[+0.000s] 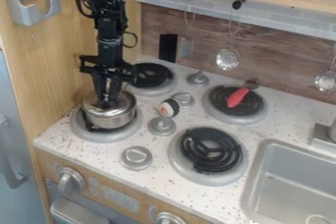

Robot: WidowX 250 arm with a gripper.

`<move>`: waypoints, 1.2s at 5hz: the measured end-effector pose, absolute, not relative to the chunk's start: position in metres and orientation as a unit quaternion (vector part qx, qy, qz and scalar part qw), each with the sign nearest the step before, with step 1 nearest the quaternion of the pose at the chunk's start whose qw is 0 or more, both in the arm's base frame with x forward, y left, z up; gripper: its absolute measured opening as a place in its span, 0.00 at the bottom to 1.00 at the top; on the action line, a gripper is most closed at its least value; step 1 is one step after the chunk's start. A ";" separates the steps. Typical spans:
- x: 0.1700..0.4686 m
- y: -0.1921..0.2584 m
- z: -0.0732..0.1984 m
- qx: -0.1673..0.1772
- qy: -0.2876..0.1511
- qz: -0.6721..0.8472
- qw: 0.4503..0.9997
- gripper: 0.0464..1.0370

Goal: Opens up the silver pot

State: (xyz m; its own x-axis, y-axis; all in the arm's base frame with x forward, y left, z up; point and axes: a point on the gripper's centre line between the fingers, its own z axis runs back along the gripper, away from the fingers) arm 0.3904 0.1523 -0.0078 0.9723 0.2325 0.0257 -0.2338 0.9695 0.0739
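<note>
A black gripper (106, 104) meets the silver pot (113, 119) at center left, its grip impossible to tell.

The jointed, matte-black robot arm (110, 29) has bulky, rounded upper housings and a narrower lower section. Thin black cables (134, 40) loop out from its sides. The black, angular gripper (106, 102) has a wide, bracket-like crosspiece.

Glossy metal pot (110, 117), speckled smooth counter (94, 153)
</note>
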 end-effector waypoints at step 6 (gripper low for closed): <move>0.373 -0.003 0.020 0.028 -0.071 -0.052 0.996 0.20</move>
